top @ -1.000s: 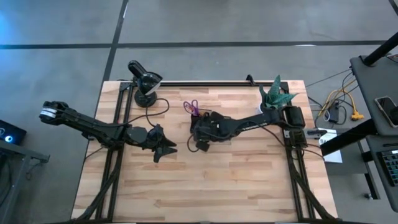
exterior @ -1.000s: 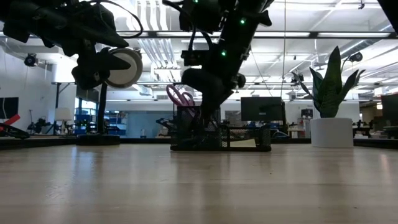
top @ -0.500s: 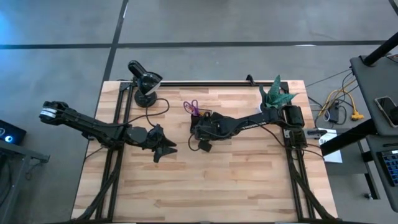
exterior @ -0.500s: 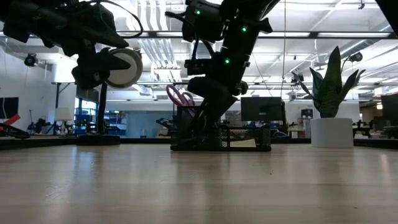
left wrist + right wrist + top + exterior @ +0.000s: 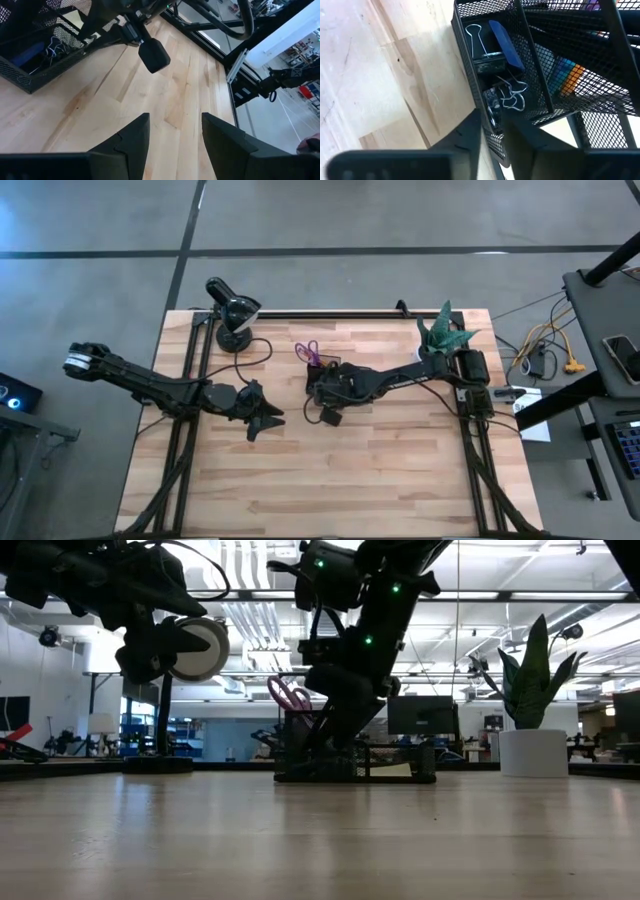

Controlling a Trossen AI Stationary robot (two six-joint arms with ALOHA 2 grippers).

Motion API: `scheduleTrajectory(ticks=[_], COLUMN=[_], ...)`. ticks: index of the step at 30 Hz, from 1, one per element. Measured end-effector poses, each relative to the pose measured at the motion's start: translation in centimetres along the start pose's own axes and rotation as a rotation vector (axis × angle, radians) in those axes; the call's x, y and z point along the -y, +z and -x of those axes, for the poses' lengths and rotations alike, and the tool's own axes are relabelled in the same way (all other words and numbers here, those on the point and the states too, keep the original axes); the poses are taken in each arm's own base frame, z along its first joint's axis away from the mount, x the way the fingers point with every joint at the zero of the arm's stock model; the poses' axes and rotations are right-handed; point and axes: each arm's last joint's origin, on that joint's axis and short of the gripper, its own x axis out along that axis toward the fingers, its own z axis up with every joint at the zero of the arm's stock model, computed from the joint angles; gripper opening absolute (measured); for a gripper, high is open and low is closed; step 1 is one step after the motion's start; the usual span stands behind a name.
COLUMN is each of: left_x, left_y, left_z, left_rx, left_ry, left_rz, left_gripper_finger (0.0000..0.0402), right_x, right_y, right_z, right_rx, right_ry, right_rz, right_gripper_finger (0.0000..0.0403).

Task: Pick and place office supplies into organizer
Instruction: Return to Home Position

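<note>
Over the organizer [image 5: 395,762], the right arm reaches low, right fingers [image 5: 457,142] narrowly parted, empty; left fingers [image 5: 127,142] hover nearby, partly open.

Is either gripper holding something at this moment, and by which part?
Nothing is held. The left gripper is open over the bare table; the right gripper is open and empty above the organizer, where binder clips lie.
</note>
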Motion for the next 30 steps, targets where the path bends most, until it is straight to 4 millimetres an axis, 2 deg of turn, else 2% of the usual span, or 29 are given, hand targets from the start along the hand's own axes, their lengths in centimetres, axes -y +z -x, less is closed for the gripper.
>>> scheduleTrajectory(ticks=[6, 9, 11, 13, 17, 20, 23, 27, 30], left_x=[0.0, 0.0, 0.1, 0.3, 1.7, 2.1, 2.5, 2.7, 2.6], left_y=[0.0, 0.0, 0.1, 0.3, 2.7, 4.1, 5.3, 5.9, 5.9], left_z=[0.0, 0.0, 0.0, 0.1, 1.4, 2.7, 4.0, 5.4, 6.2], left_rx=[0.0, 0.0, 0.007, 0.012, 0.069, 0.146, 0.227, 0.302, 0.317], left_ry=[0.0, 0.0, -0.006, -0.028, -0.13, -0.151, -0.169, -0.183, -0.199], left_rz=[0.006, 0.007, 0.013, 0.098, 0.129, 0.078, 0.063, -0.006, 0.005], left_gripper_finger=[0.0162, 0.0162, 0.0162, 0.0162, 0.0162, 0.0162, 0.0162, 0.0162, 0.0162], right_x=[-0.7, -2.4, -4.0, -5.6, -7.5, -7.2, -5.5, -3.5, -2.4], right_y=[-1.1, -1.8, -2.1, -2.4, -2.8, -2.7, -2.3, -1.4, -1.1], right_z=[0.6, 1.4, 2.6, 4.0, 6.7, 8.3, 9.7, 12.2, 14.6], right_rx=[-0.054, -0.044, -0.012, 0.045, 0.137, 0.134, 0.117, 0.174, 0.245], right_ry=[-0.024, -0.001, 0.024, 0.022, -0.004, 0.003, 0.038, 0.069, 0.082], right_rz=[-0.05, -0.027, 0.026, 0.088, 0.259, 0.275, 0.204, 0.133, 0.089], right_gripper_finger=[0.014, 0.0161, 0.0169, 0.0171, 0.0167, 0.016, 0.0152, 0.0142, 0.0136])
